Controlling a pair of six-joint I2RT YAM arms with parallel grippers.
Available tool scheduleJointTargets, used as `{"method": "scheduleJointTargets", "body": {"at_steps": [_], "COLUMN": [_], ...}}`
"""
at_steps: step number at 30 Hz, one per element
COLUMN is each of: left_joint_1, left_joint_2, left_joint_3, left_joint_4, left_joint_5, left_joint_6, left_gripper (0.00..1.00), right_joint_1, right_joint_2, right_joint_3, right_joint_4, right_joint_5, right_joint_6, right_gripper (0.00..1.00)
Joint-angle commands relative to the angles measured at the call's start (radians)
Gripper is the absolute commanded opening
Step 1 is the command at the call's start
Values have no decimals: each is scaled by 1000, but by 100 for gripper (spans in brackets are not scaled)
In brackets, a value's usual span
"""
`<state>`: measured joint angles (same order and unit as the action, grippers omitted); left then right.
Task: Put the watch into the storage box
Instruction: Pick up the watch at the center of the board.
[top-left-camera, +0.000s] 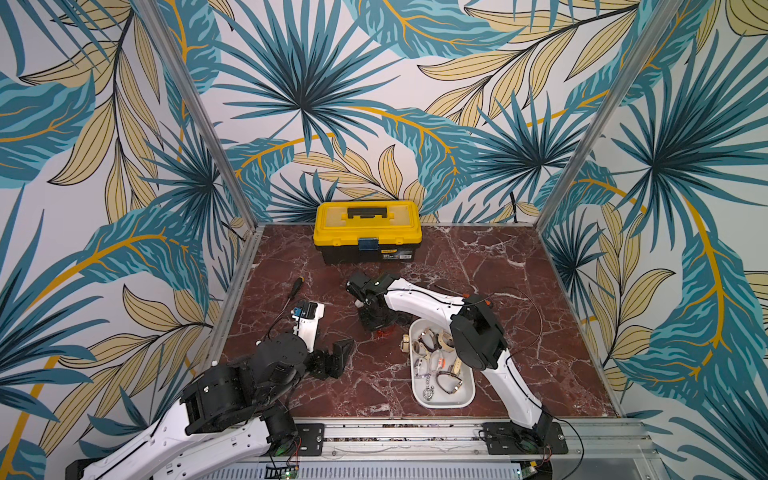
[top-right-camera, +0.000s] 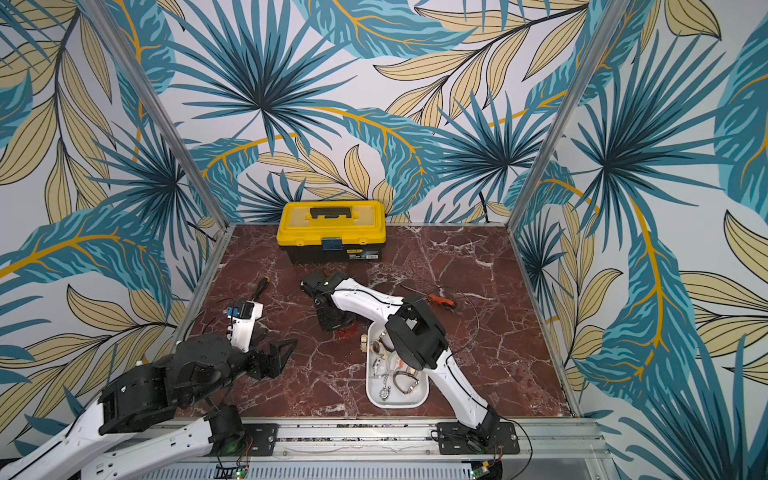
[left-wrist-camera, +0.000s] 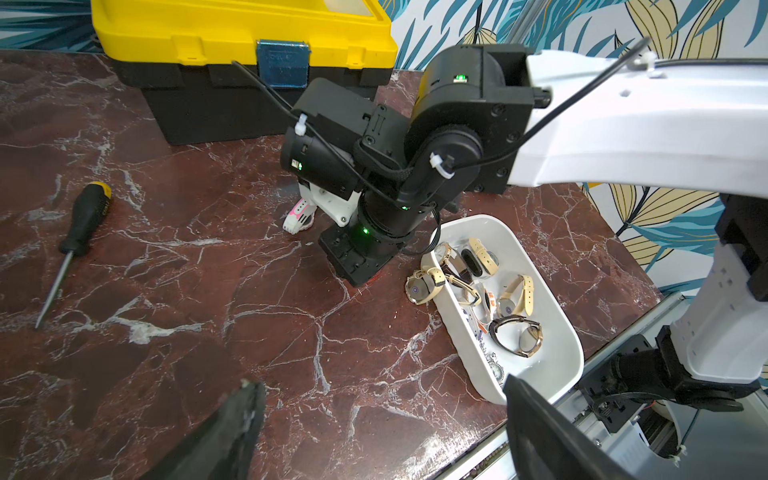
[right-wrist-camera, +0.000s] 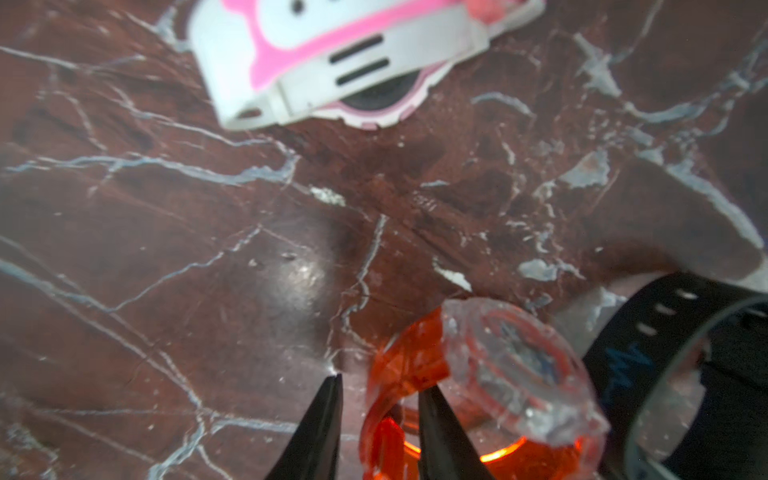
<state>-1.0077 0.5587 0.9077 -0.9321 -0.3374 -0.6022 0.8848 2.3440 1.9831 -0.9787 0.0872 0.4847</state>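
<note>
Though obscure overhead, orange watch (right-wrist-camera: 511, 365) close-up.

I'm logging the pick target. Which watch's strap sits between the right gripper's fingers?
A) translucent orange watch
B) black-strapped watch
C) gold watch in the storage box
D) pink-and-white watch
A: in the right wrist view the right gripper has one finger on each side of the strap of the translucent orange watch.

You see a table (top-left-camera: 478, 266) of polished veined stone, a storage box (top-left-camera: 465, 395) of glossy white plastic, a watch (right-wrist-camera: 498, 365) in translucent orange plastic, and a toolbox (top-left-camera: 368, 232) with a smooth yellow plastic lid.
</note>
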Motion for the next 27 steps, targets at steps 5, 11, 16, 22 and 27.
{"method": "scheduleJointTargets", "body": {"at_steps": [5,11,16,22,27], "left_joint_1": [-5,-4,-5,-5,-5], "left_joint_2": [-29,-37,-55,-71,-65], "left_joint_3": [-29,-46,-66,-66,-82], "left_joint_4": [-5,41,76,90,114], "left_joint_5": [-41,37,81,83,89], "left_joint_6": [-12,24,42,51,53], "left_gripper": [94,94,95,95,95], "right_joint_1": [-7,0,17,41,42], "right_joint_2": [38,-40,-184,-426,-633], "right_joint_3": [45,-16,-127,-285,-458], "right_joint_4": [-48,-4,61,75,71], "right_joint_5": [42,-2,-49,-42,36], "right_joint_6": [-16,-51,-79,-113,-113], "right_gripper": [12,0,0,0,0]}}
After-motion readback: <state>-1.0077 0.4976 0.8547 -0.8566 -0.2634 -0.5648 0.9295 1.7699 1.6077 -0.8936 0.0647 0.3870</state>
